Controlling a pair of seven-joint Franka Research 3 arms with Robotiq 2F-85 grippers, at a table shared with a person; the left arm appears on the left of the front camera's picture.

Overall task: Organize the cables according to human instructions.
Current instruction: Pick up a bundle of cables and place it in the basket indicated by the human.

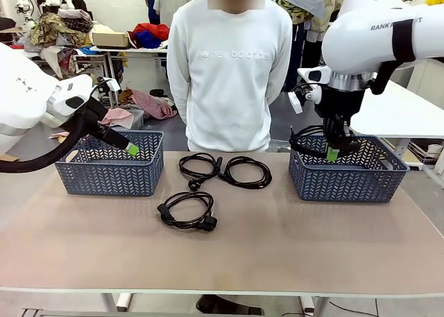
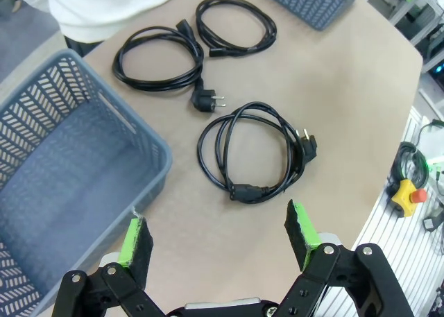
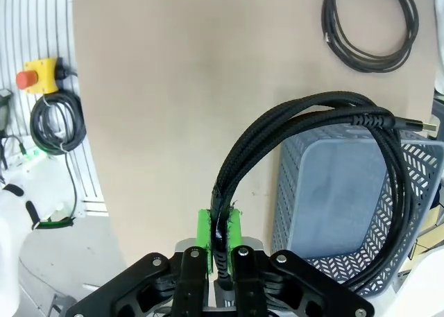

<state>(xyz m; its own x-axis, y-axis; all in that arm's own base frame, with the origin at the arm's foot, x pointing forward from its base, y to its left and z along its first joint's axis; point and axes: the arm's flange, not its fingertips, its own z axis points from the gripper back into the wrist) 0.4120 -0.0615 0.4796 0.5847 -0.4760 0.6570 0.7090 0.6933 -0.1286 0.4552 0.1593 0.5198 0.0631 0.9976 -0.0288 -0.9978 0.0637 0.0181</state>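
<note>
Right pincer point(image 1: 333, 152) clamped on braided black cable loop point(image 3: 305, 110) above right blue lattice basket point(image 1: 347, 185), left pincer point(image 1: 132, 149) stood apart over left blue lattice basket's point(image 1: 104, 182) rim, three coiled black cords point(image 1: 207, 223) lay between them, tan surface point(image 1: 277, 254) open along front edge

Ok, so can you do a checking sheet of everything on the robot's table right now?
Surface: table with a tan mat.
Job's things: far left cable, far right cable and near cable lie coiled on the mat; fourth cable hangs over the right basket; left basket stands at the other end.
Clutter: nothing seen.
Grippers: left tool open, above the left basket's rim; right tool shut on the fourth cable.
Cables: thick black hose on the left arm.
Surroundings: person in a white top at the far side; piles of clothes behind.
</note>
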